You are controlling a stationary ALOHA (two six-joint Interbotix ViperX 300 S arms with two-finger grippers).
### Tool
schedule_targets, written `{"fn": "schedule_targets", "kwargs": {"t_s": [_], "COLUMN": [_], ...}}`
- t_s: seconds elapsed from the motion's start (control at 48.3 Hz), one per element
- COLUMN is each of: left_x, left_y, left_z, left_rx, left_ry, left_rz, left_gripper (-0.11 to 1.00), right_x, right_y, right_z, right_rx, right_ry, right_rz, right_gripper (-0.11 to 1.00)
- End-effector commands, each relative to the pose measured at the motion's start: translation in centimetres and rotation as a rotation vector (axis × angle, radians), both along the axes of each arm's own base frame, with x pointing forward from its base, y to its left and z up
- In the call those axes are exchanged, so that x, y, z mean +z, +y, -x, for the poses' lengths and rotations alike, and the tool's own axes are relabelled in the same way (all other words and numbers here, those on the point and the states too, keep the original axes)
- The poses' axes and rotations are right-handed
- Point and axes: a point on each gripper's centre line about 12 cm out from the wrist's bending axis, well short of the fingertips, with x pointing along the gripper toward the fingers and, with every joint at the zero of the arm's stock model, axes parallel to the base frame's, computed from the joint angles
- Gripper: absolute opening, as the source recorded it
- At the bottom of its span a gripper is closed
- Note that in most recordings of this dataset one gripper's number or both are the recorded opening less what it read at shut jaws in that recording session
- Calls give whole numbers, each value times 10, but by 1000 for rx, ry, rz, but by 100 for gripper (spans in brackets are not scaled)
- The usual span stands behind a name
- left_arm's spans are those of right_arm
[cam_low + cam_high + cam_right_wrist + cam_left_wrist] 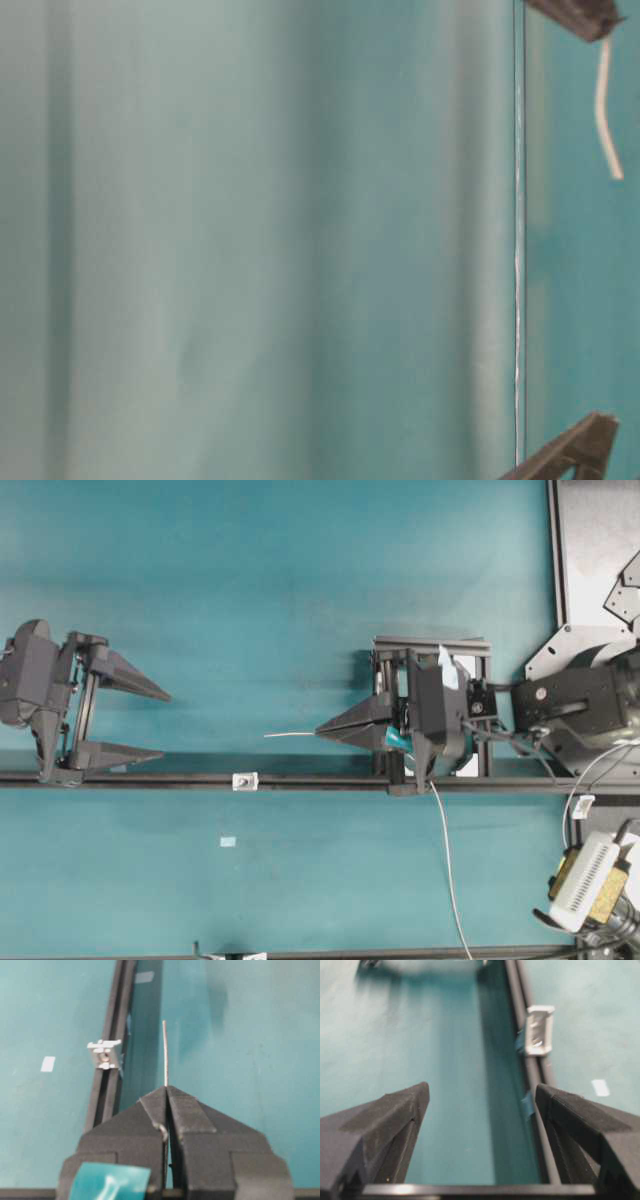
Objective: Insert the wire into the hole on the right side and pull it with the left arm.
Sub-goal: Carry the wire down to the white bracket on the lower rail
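Black right jaws pinch the wire (165,1055).

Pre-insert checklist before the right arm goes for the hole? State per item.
1. Right gripper shut on the wire: ok.
2. Free wire end pokes straight past the fingertips: ok.
3. Wire tip lined up with the hole: not ok, the fitting sits off to the side on the rail.
4. Left gripper open, ready to pull: ok.
5. Left gripper at the hole's exit side: not ok, it is well short.
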Motion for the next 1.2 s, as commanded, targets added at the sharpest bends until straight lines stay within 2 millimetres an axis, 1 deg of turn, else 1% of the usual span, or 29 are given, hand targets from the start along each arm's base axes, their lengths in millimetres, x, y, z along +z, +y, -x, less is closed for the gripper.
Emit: {"fn": "schedule_targets", "kwargs": {"t_s": [0.0,0.186,0.372,0.455,0.621,0.828,0.952,1.179], "left_x": [6,-8,-19,-20,-21,-20,-24,-31], "left_y": [-9,-17,-18,-19,-22,-31,-33,-34], "left_z": [-7,-17,-25,-26,-26,-33,-36,-44], "left_rx": [-21,-40,-39,-40,-49,-72,-74,-70], "left_ry": [-47,-26,-46,-69,-82,-95,-89,-98], "left_rz": [8,5,2,4,4,7,7,7], "left_gripper": [83,83,83,83,82,82,82,82], "right_x": [1,-11,-11,-14,-23,-33,-37,-39], "right_y": [9,26,36,43,55,64,68,73], "right_z": [-1,1,1,2,-3,-8,-5,4], "right_rx": [-26,-75,-100,-89,-78,-84,-81,-104], "right_ry": [-32,-34,-48,-42,-63,-61,-62,-91], "right_rz": [0,62,95,100,128,143,153,165], "right_gripper": [2,2,2,2,2,2,2,2]}}
